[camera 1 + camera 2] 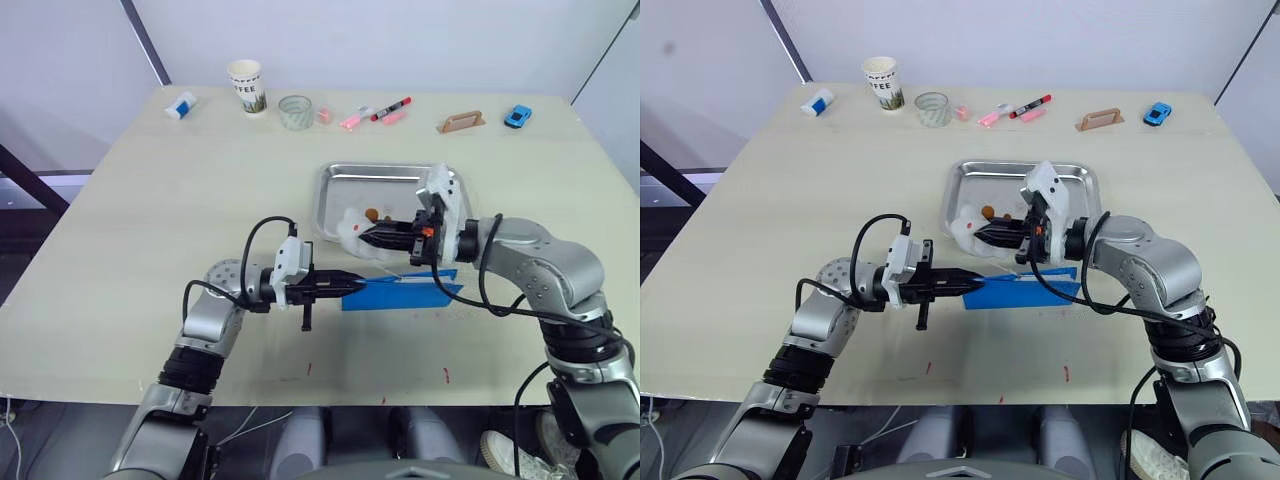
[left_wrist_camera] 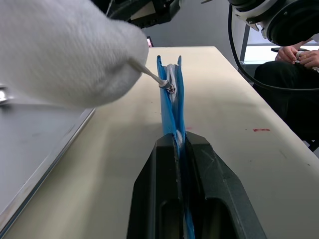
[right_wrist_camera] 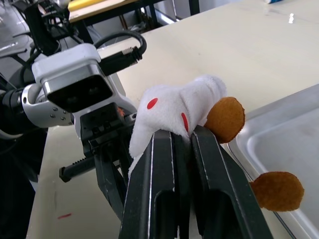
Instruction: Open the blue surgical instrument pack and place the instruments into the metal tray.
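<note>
— Pale wood table, white wall behind. What's on it?

— Along the far edge sit a paper cup, a glass, pink and red markers, a tan block and a blue toy car. A small white and blue item lies at the far left.

— And the tray?

— The tray lies right of centre. I can make out no instruments in it. A white plush toy with brown feet hangs over its near rim.

— Where is the pack?

— The pack lies on the table just in front of the tray, between the two arms. In the left wrist view it stands on edge, with a zip pull on a thin cord running up to the plush.

— Left gripper?

— The left gripper is clamped on the pack's left end; blue fabric shows pinched between its fingers.

— Right one?

— The right gripper hovers above the pack at the tray's near rim, its fingers closed on the plush.
</note>
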Action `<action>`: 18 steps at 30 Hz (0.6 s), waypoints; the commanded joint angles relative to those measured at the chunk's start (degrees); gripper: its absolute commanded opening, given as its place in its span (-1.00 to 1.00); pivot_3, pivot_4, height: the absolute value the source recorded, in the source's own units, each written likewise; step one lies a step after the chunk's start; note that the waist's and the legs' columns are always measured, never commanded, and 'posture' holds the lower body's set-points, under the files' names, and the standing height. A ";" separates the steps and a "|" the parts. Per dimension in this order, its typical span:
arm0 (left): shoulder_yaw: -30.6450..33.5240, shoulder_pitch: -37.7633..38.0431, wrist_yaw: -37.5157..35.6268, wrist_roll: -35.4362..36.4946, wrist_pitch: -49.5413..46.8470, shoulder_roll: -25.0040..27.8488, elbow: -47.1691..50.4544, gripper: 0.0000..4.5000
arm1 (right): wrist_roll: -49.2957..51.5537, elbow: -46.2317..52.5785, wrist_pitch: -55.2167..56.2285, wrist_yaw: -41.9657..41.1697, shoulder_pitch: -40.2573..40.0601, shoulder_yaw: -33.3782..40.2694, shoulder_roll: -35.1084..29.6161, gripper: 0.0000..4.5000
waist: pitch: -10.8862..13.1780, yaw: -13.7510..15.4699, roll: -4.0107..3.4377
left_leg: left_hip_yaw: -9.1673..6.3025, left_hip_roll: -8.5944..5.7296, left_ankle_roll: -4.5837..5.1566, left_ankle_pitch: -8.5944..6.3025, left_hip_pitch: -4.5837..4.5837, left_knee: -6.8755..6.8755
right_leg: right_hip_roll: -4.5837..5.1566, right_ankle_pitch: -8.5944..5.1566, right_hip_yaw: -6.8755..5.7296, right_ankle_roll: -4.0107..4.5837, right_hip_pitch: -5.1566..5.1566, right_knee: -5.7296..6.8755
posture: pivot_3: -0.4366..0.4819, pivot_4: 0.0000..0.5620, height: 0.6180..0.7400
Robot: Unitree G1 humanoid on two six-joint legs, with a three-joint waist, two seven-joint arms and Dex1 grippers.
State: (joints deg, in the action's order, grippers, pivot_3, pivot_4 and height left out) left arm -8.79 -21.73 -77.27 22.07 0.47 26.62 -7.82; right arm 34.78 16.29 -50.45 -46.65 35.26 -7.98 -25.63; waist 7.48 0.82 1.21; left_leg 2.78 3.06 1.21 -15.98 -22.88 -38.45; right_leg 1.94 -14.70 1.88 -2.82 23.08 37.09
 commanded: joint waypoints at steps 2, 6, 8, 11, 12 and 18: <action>-0.33 0.17 0.42 -0.84 0.33 -0.08 -0.70 -1.00 | 2.02 4.85 0.59 -0.85 -1.44 3.93 -3.34 -0.96 | 0.00 0.06 0.00 | 0.00 0.00 0.00 0.00 0.00 0.00 | 0.01 0.00 -0.01 0.00 0.00 0.00 | -0.05 -0.47 1.00; -0.19 0.45 0.75 -0.87 0.39 0.09 -0.80 -1.00 | 5.47 11.30 -1.75 -0.51 -5.99 6.96 -7.06 -0.96 | 0.00 -0.01 0.00 | -0.02 0.00 0.00 0.00 -0.01 0.00 | 0.01 0.00 -0.01 0.00 -0.01 -0.02 | -0.05 -0.47 1.00; -0.17 0.36 1.01 -1.07 0.51 0.09 -1.09 -1.00 | 6.55 14.66 -2.59 0.41 -8.48 7.70 -8.57 -0.96 | 0.00 -0.06 0.00 | -0.04 0.01 0.00 0.00 0.01 0.01 | 0.01 0.00 -0.01 0.00 -0.02 -0.01 | -0.05 -0.47 1.00; -0.21 0.09 1.49 -1.31 0.66 0.07 -1.46 -1.00 | 7.22 18.70 -3.73 2.92 -11.47 8.53 -9.97 -0.96 | -0.01 -0.07 0.01 | -0.05 0.01 0.00 0.00 0.01 0.01 | 0.00 0.00 -0.01 0.00 -0.02 -0.01 | -0.05 -0.47 1.00; -0.19 0.06 1.59 -1.26 0.68 0.08 -1.49 -1.00 | 7.69 19.89 -4.11 3.72 -12.32 8.83 -10.24 -0.96 | -0.01 -0.03 0.01 | -0.05 0.01 0.00 0.00 0.01 0.01 | 0.00 0.00 -0.01 0.00 -0.02 -0.01 | -0.05 -0.47 1.00; -0.21 -0.33 1.86 -1.37 1.11 0.12 -2.07 -1.00 | 10.90 27.10 -6.41 8.57 -19.01 11.47 -11.86 -0.96 | -0.02 -0.04 0.02 | -0.06 0.00 0.00 0.00 0.01 0.01 | 0.01 0.00 0.00 0.00 -0.02 -0.02 | -0.05 -0.47 1.00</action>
State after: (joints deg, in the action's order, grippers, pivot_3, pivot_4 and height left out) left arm -9.00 -22.18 -75.83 21.86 1.43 26.54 -8.81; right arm 43.43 39.43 -56.22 -39.87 17.71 0.94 -37.06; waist 7.47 0.78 1.23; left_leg 2.71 3.07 1.21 -15.98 -22.87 -38.44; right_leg 1.95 -14.70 1.87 -2.82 23.05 37.06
